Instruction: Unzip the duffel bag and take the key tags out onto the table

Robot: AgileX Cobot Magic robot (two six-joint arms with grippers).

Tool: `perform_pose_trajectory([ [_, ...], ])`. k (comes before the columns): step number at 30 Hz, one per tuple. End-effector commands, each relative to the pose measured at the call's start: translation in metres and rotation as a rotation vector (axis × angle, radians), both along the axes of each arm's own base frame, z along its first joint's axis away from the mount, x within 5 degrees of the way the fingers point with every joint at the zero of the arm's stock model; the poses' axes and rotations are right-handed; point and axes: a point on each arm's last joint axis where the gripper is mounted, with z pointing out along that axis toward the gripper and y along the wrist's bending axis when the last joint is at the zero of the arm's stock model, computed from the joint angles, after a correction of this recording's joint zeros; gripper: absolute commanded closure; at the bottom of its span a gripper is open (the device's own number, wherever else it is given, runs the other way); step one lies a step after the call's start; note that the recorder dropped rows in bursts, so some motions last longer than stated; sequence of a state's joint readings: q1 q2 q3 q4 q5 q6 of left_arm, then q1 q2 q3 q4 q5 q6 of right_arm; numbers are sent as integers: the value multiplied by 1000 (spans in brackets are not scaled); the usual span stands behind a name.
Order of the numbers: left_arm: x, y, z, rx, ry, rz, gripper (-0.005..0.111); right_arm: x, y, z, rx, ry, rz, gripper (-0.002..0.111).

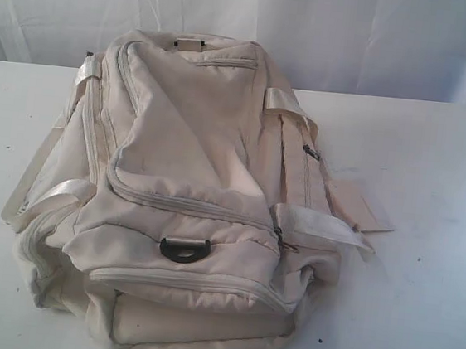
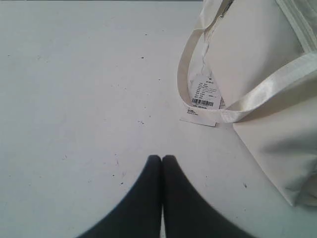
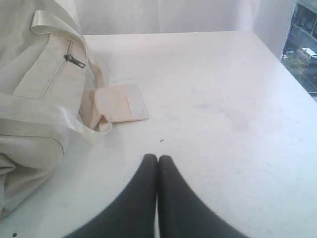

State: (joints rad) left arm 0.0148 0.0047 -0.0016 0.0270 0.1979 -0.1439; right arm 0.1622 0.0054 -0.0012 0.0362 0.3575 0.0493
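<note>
The cream duffel bag (image 1: 185,194) lies zipped shut in the middle of the white table (image 1: 423,269), its black D-ring (image 1: 183,248) toward the front. The key tags are hidden. My left gripper (image 2: 161,157) is shut, with nothing between its black fingers, over bare table beside the bag's side (image 2: 267,74) and a looped strap (image 2: 237,106). My right gripper (image 3: 158,157) is shut too, empty, over bare table next to the bag's other side (image 3: 34,99), where a dark zip pull (image 3: 75,60) hangs. Neither gripper shows in the exterior view.
A white paper hang tag with a barcode (image 2: 203,96) lies on the table by the strap. A flat cream fabric pouch (image 3: 119,103) lies beside the bag on the right. White curtain (image 1: 357,29) hangs behind the table's far edge.
</note>
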Motion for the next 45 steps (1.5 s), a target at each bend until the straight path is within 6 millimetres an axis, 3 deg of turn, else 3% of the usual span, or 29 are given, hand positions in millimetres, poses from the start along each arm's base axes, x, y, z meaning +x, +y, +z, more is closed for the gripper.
perform_pose_trajectory([
  [1, 0, 0, -1, -10, 1, -3, 107, 0, 0, 1, 12, -18, -2, 108],
  [28, 1, 0, 3, -22, -40, 3, 107, 1, 0, 5, -1, -66, 0, 108],
  [31, 4, -1, 23, -310, -255, 51, 107, 2, 0, 9, 7, -113, -2, 108],
  [35, 4, 2, 38, -346, -426, 61, 107, 2, 0, 13, 13, -149, -3, 108],
  [39, -7, 9, 73, -344, -851, 69, 107, 3, 0, 17, 26, -193, -5, 108],
  [43, -25, 13, 95, -328, -1159, 76, 107, 3, 0, 28, 320, -261, -37, 108],
  [45, -25, 14, 95, -349, -1159, 74, 107, 2, -2, 39, 345, -385, -35, 108],
])
